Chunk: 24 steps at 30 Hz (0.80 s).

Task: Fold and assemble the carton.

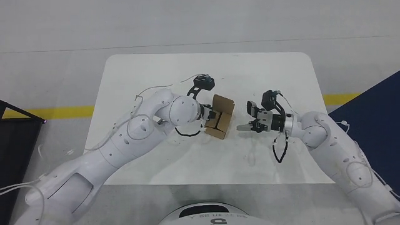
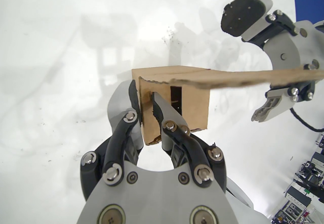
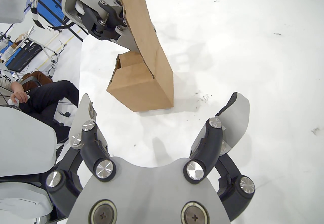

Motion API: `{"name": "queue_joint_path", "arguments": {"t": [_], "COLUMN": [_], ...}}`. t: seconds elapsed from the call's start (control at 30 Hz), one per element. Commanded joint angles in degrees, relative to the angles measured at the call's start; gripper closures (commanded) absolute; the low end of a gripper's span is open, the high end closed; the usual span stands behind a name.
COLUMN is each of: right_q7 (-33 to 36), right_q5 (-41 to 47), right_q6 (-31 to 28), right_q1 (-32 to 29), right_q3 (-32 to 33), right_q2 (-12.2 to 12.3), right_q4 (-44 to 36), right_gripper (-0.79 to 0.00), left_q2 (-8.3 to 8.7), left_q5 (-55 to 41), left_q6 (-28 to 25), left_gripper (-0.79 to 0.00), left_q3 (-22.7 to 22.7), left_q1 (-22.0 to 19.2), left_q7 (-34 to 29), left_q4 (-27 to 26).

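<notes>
So far: carton (image 1: 220, 117) stood boxed, lid flap (image 1: 224, 104) unfolded.
Left gripper (image 2: 143, 93): fingers (image 2: 164, 111) clamped on carton wall.
Right gripper (image 3: 162, 98): fingers (image 3: 238, 113) apart.

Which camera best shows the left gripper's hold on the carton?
Left wrist view: the left gripper pinches a carton wall, both fingers visible. Right wrist view half hides them behind the flap; from the top, contact is unclear.

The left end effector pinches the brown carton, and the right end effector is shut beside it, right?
No, the right end effector is open beside the carton, as the right wrist view shows. The left end effector does pinch it.
</notes>
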Motion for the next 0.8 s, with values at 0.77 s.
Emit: {"name": "queue_joint_path", "arguments": {"t": [0.77], "right_q7": [3.45], "right_q5": [0.51], "right_q6": [1.86], "right_q1": [-5.52], "right_q3": [5.44], "right_q2": [1.5], "right_q4": [-7.06], "right_gripper": [-0.785], "left_q2": [-0.69], "left_q5": [0.34], "left_q6": [-1.18], "left_gripper": [-0.231], "left_q3": [-2.23], "left_q1": [1.92], "left_q7": [-1.19], "left_q4": [0.23]}}
